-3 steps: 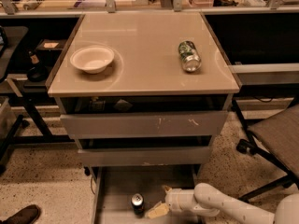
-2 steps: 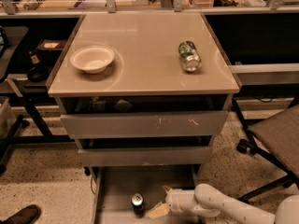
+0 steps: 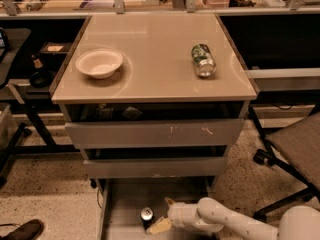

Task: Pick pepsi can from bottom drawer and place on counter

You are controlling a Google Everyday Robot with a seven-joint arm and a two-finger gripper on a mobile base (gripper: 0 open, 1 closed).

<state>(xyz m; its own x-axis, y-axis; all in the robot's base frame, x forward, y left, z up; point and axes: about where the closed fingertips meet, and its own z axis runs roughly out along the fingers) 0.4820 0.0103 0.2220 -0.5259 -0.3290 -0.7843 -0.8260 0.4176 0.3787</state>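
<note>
The pepsi can (image 3: 146,214), dark with a silver top, stands upright on the flat grey floor of the pulled-out bottom drawer (image 3: 125,204) at the bottom of the camera view. My gripper (image 3: 164,214) reaches in from the right on a white arm, just right of the can. It is open, one pale fingertip (image 3: 170,202) behind and one (image 3: 158,226) in front, and neither closes on the can. The beige counter (image 3: 155,59) lies above the drawers.
On the counter a white bowl (image 3: 99,63) sits at the left and a green-and-silver can (image 3: 203,60) lies on its side at the right. Two grey drawer fronts (image 3: 155,133) sit above the open drawer. A chair (image 3: 292,149) stands at the right, a shoe (image 3: 22,230) bottom left.
My gripper has edged slightly left, closer to the pepsi can. The can and everything on the counter stay where they were.
</note>
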